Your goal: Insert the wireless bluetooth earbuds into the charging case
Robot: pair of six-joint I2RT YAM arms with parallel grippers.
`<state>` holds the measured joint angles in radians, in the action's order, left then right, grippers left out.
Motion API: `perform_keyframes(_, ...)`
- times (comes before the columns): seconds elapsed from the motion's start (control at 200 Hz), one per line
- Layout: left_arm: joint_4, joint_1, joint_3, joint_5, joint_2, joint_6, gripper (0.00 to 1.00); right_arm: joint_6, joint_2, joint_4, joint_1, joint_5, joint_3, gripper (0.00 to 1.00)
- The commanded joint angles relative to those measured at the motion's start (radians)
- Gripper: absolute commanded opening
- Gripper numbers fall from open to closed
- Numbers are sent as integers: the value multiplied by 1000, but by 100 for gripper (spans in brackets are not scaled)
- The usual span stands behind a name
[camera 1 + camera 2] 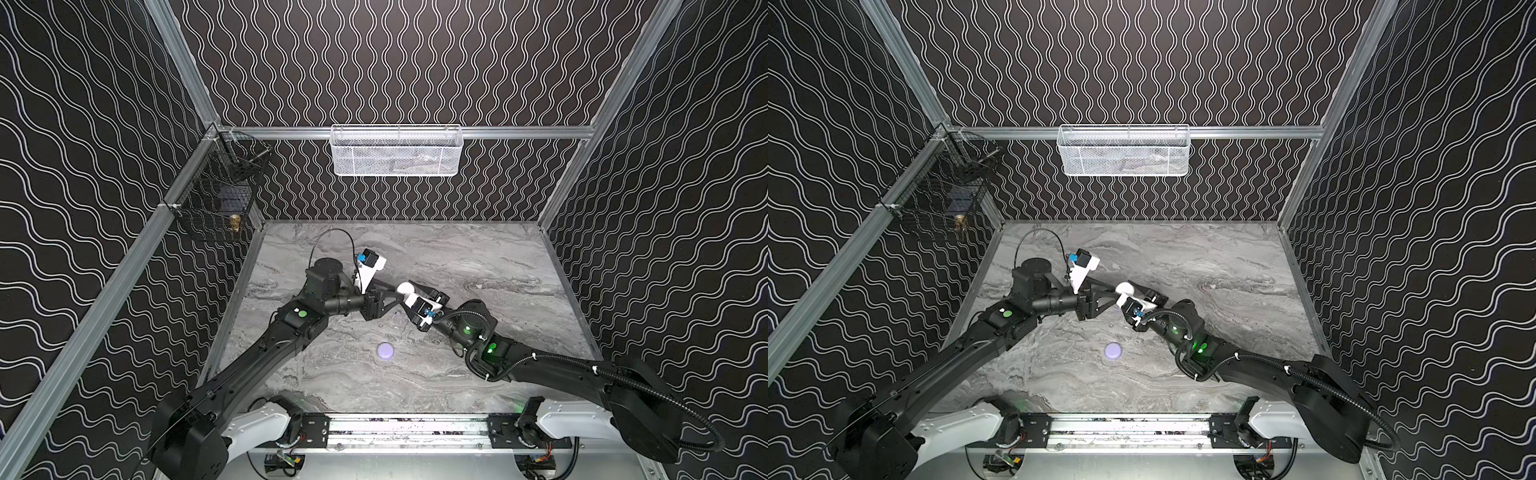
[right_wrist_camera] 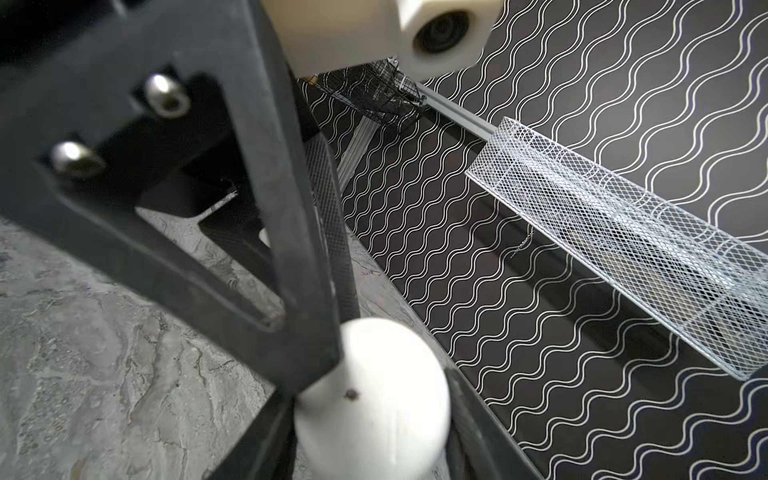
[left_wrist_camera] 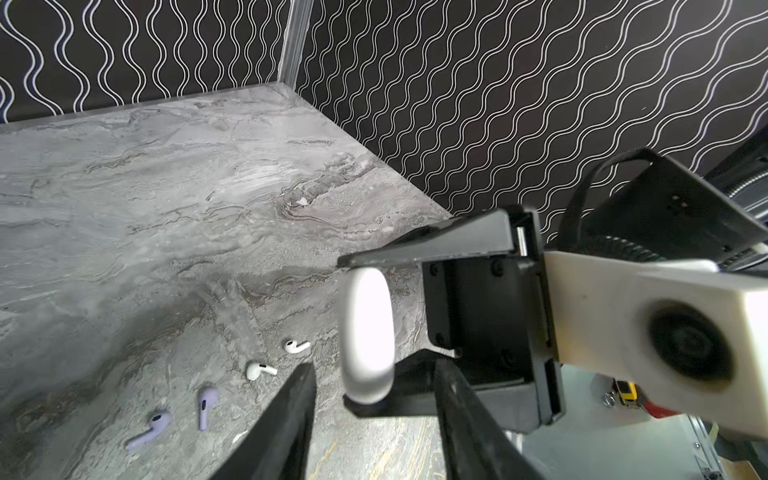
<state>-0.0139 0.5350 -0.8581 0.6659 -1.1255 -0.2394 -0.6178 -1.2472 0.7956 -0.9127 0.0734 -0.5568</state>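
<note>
Plainly, earbuds [image 3: 258, 371] on table [image 3: 166, 208] (four), apart from left pincer [image 3: 374, 368] at case [image 3: 365, 324].

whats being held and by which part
The right gripper pinches the white charging case across its rim, edge to edge. The left gripper straddles its flat faces; whether it grips cannot be told.

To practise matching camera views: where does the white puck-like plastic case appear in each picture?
Top view: white puck-like plastic case mid-table, near picture centre.
Top view: case likewise mid-table, near centre.
Left wrist: case edge-on, lower centre.
Right wrist: case close up, bottom centre.
Shared landmark: grey marble tabletop, in all four.
</note>
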Motion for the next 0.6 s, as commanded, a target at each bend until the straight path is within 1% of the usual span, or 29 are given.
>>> perform_keyframes(0.0,-13,7,-13,1,-11,29,48,-5,20,71,-1,-34,5,24)
perform_keyframes(0.2,-19,19,-31,-2,-40,38,43,3,25,88,-7,-58,12,23)
perform_keyframes(0.52,-7,36,-36,4,-62,32,33,3,32,96,-21,-41,15,23)
perform_keyframes(0.596,-7,40,-39,7,-63,32,30,3,32,99,-25,-35,15,23)
